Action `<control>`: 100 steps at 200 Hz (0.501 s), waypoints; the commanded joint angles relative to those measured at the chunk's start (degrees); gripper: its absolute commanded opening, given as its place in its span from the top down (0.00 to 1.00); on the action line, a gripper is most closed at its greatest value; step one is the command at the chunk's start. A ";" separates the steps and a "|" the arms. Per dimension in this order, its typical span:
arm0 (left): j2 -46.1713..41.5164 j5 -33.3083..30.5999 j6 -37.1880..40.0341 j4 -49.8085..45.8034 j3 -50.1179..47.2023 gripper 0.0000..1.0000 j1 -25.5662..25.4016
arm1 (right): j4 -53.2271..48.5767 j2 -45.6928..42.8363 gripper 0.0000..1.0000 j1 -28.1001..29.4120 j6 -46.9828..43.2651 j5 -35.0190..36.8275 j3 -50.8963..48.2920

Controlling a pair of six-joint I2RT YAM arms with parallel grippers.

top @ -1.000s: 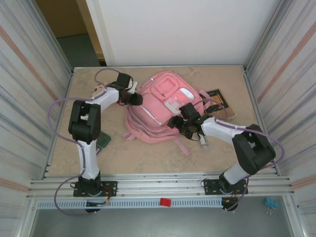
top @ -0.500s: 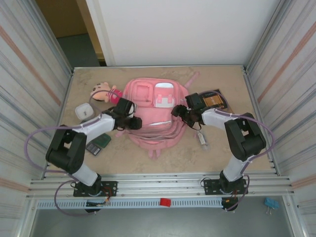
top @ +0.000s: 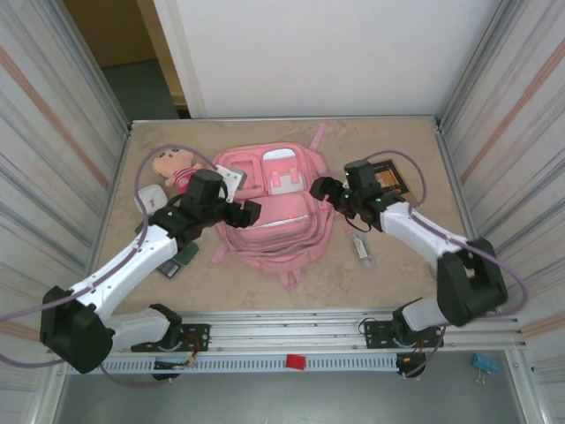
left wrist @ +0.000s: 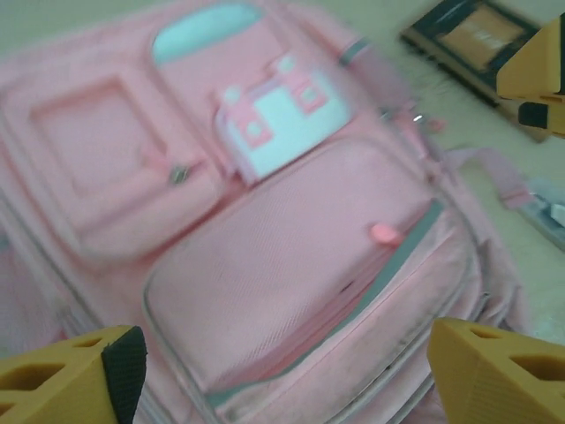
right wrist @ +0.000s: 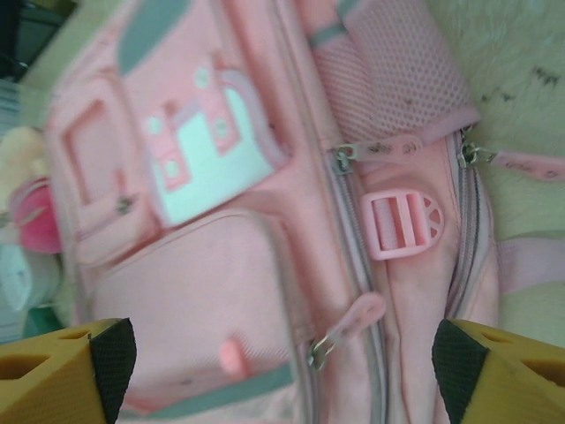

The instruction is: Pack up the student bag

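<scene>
The bag lies flat mid-table (front pockets up). The left gripper and right gripper hover over its sides, jaws spread wide, holding nothing.

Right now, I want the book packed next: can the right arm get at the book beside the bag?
Probably yes. The right gripper hovers open over the right side of the student bag, and the book lies flat close beside that wrist, nothing resting on it.
</scene>
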 commanded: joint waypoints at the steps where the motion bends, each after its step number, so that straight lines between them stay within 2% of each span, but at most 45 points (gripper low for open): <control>1: 2.32 11.05 21.88 -0.76 0.80 0.18 -0.39 | -6.11 -5.89 0.12 -0.02 -3.38 1.05 -3.01; 15: 5.76 13.92 32.12 -2.02 1.94 0.17 -1.59 | -7.52 -9.41 0.12 -0.05 -3.88 1.21 -4.67; 35: 12.68 14.79 40.91 -3.12 5.14 0.17 -2.65 | -8.06 -13.74 0.12 -0.13 -4.61 2.31 -7.53; 68: 23.22 15.83 48.41 -3.30 11.45 0.17 -4.12 | -7.31 -17.00 0.11 -1.02 -4.12 2.17 -11.28; 100: 29.89 15.98 53.09 -3.12 15.77 0.11 -6.23 | -6.89 -17.35 0.10 -1.67 -4.54 1.72 -12.37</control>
